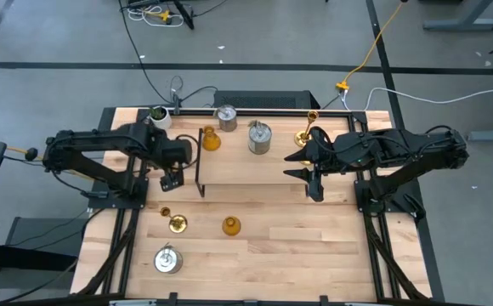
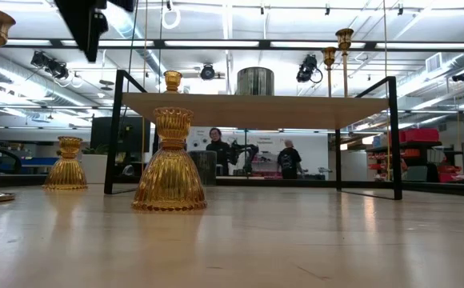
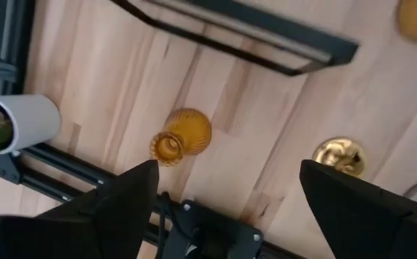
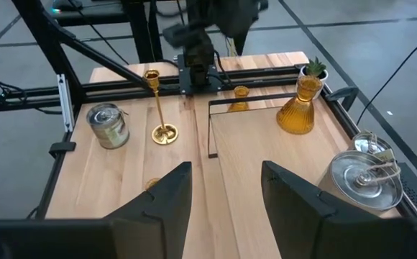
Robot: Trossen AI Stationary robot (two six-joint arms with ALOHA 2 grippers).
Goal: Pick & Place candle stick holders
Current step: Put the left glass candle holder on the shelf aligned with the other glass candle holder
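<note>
The left gripper (image 1: pixel 171 174) hangs wide open and empty beside the rack's (image 1: pixel 201 163) left end, an amber holder (image 1: pixel 211 139) on the rack just right, while the right gripper (image 1: pixel 314 172) hovers part-open, holding nothing.

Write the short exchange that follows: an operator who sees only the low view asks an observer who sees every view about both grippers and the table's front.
Operator: Is the left gripper holding anything?
Observer: No. The left gripper is open, with nothing between its fingers.
Operator: And the right one?
Observer: The right gripper is open and empty too. It is beside the right end of the wooden rack with black wire sides.
Operator: Is anything on the table outside my view?
Observer: Yes, a silver-grey metal can-shaped holder stands near the front left corner.
</note>
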